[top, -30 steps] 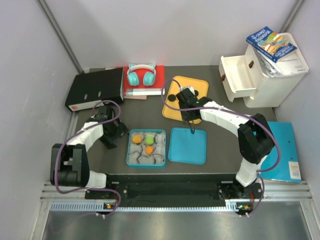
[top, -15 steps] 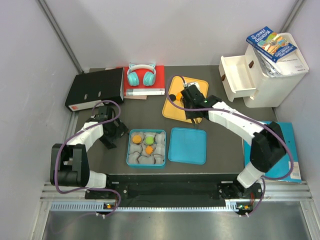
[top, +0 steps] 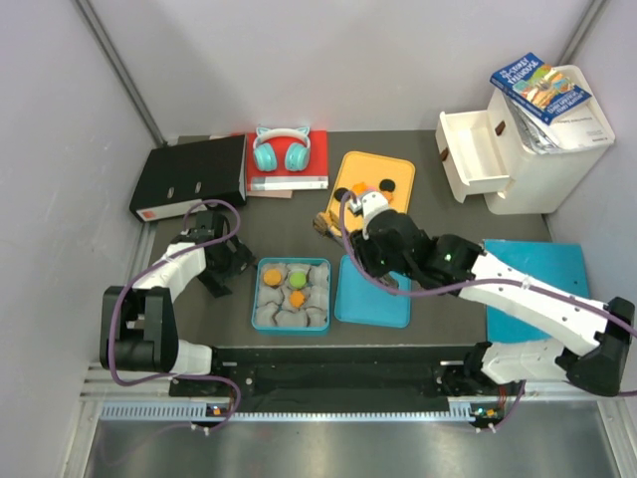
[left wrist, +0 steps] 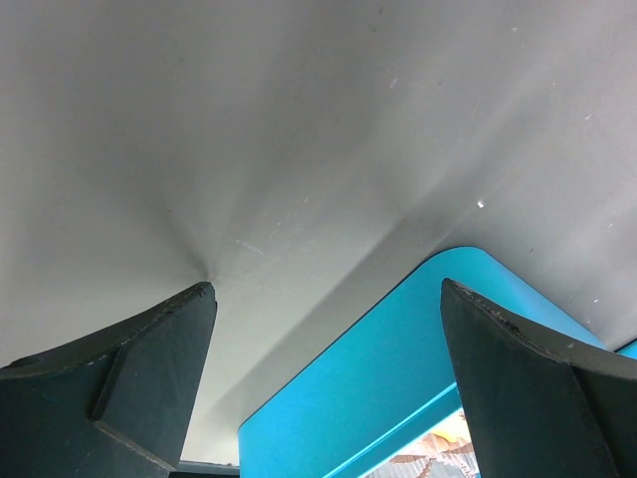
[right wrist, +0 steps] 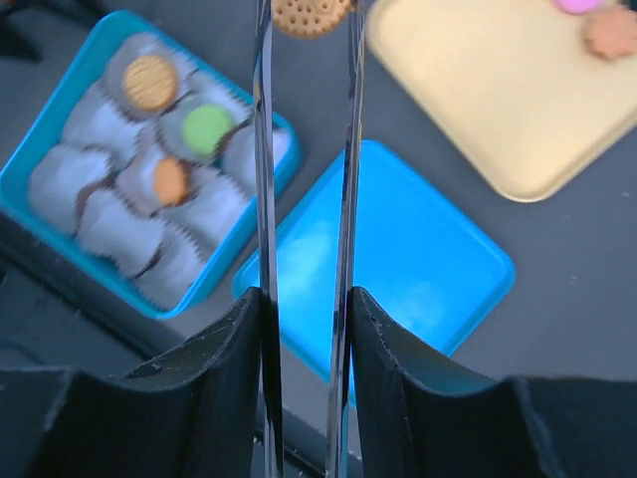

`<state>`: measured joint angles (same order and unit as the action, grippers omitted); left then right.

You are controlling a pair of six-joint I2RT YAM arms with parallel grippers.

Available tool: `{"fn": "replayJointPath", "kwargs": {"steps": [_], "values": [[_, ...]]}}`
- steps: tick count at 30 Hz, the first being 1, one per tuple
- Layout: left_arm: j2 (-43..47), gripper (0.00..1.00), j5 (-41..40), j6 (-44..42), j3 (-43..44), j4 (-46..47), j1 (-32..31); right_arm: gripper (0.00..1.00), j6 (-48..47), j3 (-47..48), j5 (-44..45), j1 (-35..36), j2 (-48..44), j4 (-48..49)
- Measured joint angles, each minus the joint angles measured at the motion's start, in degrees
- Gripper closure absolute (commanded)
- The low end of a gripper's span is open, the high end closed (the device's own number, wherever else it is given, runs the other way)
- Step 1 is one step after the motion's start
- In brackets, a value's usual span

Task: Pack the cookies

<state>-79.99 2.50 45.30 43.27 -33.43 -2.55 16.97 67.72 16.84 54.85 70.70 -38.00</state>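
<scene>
My right gripper (right wrist: 306,299) is shut on a pair of metal tongs (right wrist: 262,149), and the tong tips pinch a tan round cookie (right wrist: 311,15). In the top view that cookie (top: 321,224) hangs over the dark table, left of the yellow tray (top: 370,211) and behind the blue box (top: 257,299). The box holds grey paper cups with an orange cookie (top: 270,271), a green one (top: 296,280) and another orange one (top: 296,298). More cookies (top: 390,184) lie on the tray. My left gripper (top: 227,264) stands open beside the box's left wall (left wrist: 398,368), holding nothing.
The blue lid (top: 373,290) lies flat right of the box. A black binder (top: 189,177), a red book with teal headphones (top: 281,149) and a white drawer unit (top: 518,139) line the back. A blue folder (top: 542,289) lies at the right.
My right arm has swung from over the yellow tray toward the left and nearer, carrying the tongs and cookie past the tray's left edge. The left arm has not moved.
</scene>
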Motion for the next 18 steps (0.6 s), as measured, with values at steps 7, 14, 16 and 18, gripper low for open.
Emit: {"fn": "replayJointPath", "kwargs": {"steps": [7, 14, 16, 18], "values": [[0.0, 0.02, 0.0, 0.0, 0.0, 0.0, 0.0, 0.73, 1.3, -1.7, -0.3, 9.4, -2.8, -3.4], [0.0, 0.02, -0.2, 0.0, 0.0, 0.0, 0.0, 0.74, 4.3, -4.0, -0.1, 16.9, -2.6, -5.6], [0.0, 0.02, -0.2, 0.0, 0.0, 0.0, 0.0, 0.74, 5.2, -4.6, -0.1, 17.7, -2.4, -6.2], [0.0, 0.02, -0.2, 0.0, 0.0, 0.0, 0.0, 0.74, 5.9, -5.2, -0.1, 18.3, -2.1, -6.5]]}}
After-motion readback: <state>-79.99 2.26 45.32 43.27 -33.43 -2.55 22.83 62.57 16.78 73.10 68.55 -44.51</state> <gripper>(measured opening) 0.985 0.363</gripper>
